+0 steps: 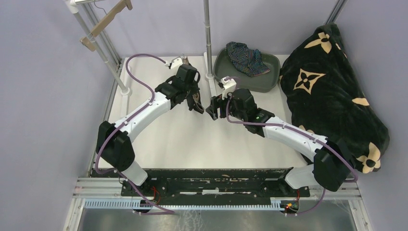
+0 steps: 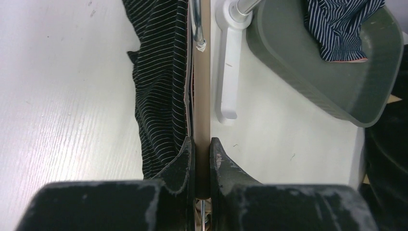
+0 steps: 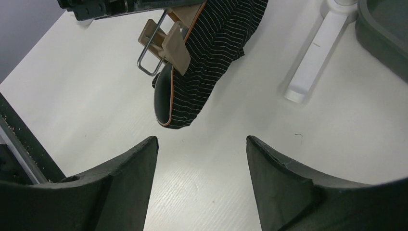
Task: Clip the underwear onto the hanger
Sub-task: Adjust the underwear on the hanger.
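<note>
My left gripper (image 2: 202,142) is shut on the tan wooden bar of a hanger (image 2: 202,96) and holds it above the table. The black pinstriped underwear (image 2: 161,82) hangs along the left side of that bar. In the right wrist view the hanger's wooden clip (image 3: 168,41) sits on the edge of the pinstriped underwear (image 3: 211,62), which hangs above the table. My right gripper (image 3: 201,139) is open and empty, a short way from the garment's lower end. In the top view both grippers, left (image 1: 196,102) and right (image 1: 213,109), are close together mid-table. The navy striped underwear (image 1: 248,57) lies in the tray.
A grey tray (image 1: 269,82) stands at the back right, and a black blanket with tan flowers (image 1: 332,91) lies to its right. A white pole base (image 2: 230,72) and its pole (image 1: 208,33) stand beside the tray. A second wooden hanger (image 1: 106,21) hangs on the rack at the back left.
</note>
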Available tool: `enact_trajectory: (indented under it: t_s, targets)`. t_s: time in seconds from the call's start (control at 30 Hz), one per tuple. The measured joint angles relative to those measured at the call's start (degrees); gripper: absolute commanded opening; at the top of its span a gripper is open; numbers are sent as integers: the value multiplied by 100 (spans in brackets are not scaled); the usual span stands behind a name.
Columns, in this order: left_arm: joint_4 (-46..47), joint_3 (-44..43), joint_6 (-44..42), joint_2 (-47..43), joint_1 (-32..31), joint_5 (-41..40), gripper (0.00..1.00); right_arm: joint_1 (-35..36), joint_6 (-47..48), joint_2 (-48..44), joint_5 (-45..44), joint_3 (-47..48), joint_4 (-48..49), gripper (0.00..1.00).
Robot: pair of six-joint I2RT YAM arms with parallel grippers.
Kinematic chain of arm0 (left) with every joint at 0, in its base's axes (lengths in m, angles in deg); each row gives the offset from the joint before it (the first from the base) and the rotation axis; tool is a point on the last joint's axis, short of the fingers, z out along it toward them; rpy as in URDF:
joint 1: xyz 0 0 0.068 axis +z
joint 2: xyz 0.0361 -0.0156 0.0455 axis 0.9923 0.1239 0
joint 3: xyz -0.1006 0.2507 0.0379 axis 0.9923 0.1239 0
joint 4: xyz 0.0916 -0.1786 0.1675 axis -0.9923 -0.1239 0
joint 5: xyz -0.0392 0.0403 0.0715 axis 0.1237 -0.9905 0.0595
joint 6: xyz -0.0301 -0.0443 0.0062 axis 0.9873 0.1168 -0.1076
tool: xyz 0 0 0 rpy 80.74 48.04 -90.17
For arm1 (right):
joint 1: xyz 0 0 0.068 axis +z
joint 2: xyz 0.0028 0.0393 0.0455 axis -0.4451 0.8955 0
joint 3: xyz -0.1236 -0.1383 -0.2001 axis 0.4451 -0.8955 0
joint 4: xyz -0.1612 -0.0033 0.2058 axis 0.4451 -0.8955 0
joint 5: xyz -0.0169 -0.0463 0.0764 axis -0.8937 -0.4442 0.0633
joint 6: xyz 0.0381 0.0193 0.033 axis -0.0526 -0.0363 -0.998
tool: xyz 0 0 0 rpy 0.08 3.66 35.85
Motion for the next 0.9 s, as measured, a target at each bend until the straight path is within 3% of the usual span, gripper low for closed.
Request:
enact_trajectory:
  t_s: [0.9]
  targets:
    - [-450, -579, 9, 525, -378, -254, 3, 326, 597, 914, 52, 352, 1213, 75]
